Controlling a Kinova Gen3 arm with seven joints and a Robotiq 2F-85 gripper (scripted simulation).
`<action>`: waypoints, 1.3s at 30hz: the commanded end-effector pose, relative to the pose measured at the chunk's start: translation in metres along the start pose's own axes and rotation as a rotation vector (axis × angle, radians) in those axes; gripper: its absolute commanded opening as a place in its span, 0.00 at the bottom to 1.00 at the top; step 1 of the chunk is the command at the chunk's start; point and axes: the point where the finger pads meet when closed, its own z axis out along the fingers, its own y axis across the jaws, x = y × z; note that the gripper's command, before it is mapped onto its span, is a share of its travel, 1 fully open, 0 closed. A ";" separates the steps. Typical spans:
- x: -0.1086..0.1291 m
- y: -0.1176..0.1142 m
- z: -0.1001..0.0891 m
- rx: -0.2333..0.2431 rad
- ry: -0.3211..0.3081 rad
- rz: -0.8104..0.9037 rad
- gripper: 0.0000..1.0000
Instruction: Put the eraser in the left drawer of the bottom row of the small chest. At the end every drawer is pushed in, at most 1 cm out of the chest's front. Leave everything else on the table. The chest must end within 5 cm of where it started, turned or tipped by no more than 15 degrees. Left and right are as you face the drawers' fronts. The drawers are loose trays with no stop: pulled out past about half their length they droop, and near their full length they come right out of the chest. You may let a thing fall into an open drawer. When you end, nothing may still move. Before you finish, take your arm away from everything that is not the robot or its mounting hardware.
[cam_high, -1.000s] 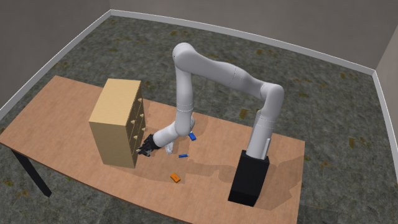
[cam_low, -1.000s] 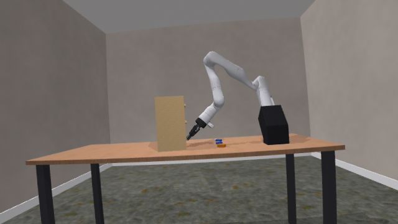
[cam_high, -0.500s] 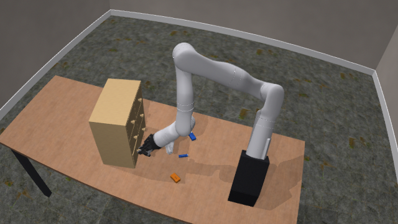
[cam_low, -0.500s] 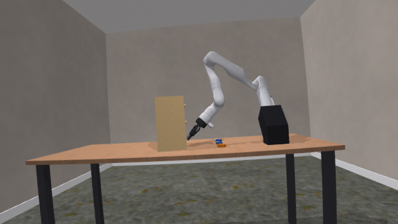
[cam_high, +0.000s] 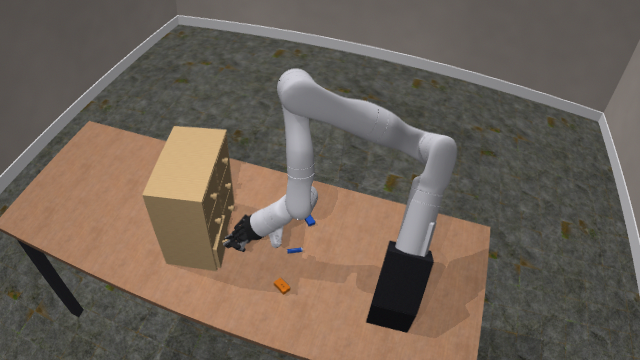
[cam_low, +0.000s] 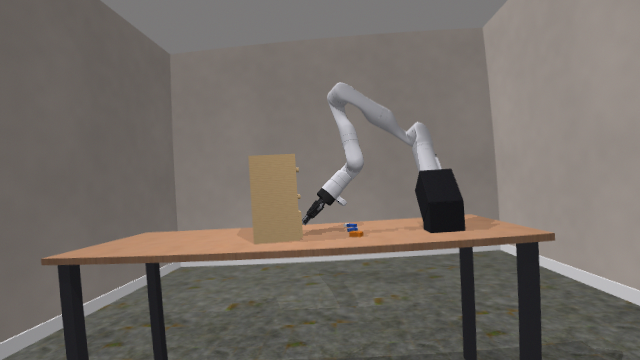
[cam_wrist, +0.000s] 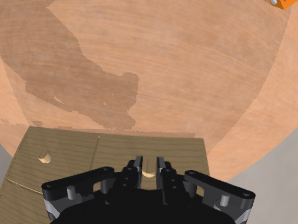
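The small wooden chest (cam_high: 187, 195) stands on the table with its drawer fronts facing the arm. My gripper (cam_high: 233, 243) is low at the chest's front, at the left drawer of the bottom row. It is shut on that drawer's small knob (cam_wrist: 148, 172), which shows between the fingertips in the wrist view. That drawer is slightly out; the other drawers look pushed in. Three small things lie on the table: a blue block (cam_high: 310, 220), a thin blue piece (cam_high: 295, 250) and an orange block (cam_high: 282, 285). I cannot tell which is the eraser.
The arm's black base (cam_high: 400, 285) stands at the right of the table. The arm's forearm hangs low over the blue block.
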 end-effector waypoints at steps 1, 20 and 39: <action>0.004 0.001 -0.004 -0.002 0.001 0.005 0.13; 0.022 0.001 -0.022 -0.004 0.003 0.005 0.13; 0.038 0.002 -0.035 -0.006 0.012 0.005 0.13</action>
